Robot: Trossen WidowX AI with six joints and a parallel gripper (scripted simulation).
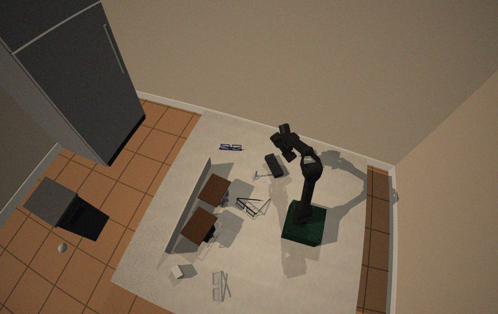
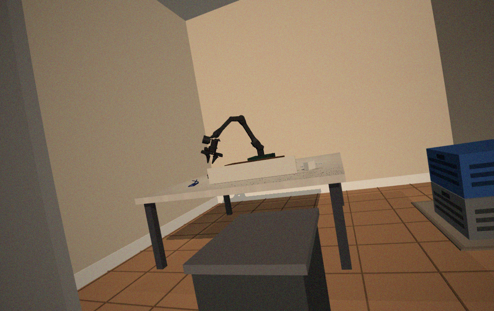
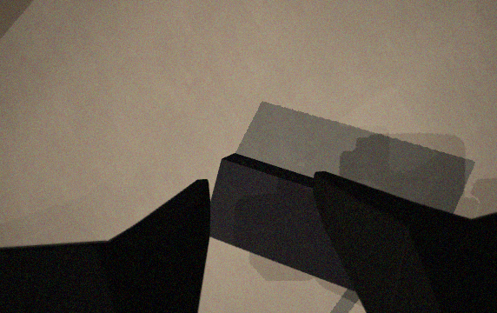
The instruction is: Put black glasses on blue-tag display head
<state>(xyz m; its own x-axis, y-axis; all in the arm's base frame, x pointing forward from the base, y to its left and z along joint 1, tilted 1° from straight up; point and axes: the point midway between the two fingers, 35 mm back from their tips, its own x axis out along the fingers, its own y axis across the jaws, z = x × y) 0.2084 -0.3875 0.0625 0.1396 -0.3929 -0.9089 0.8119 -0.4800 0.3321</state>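
The black glasses (image 1: 249,199) lie on the table with their temples spread, between the heads and the arm's green base. Two display heads, a far one (image 1: 224,198) and a near one (image 1: 209,235), are mostly hidden under brown slabs. A pale glasses-like outline shows at the near one. The blue tag is not visible, so I cannot tell which head bears it. My gripper (image 1: 282,147) (image 2: 210,162) (image 3: 261,186) is partly open and empty. It points down well above the table, near the dark box and away from the black glasses.
A dark box (image 1: 274,165) (image 3: 270,226) lies below the gripper, beside a small pale stand (image 1: 255,176). Blue glasses (image 1: 231,147) (image 2: 193,183) lie at the far side. Grey glasses (image 1: 221,286) and a white block (image 1: 177,271) (image 2: 309,165) are at the near side. A panel (image 2: 252,170) stands behind the heads.
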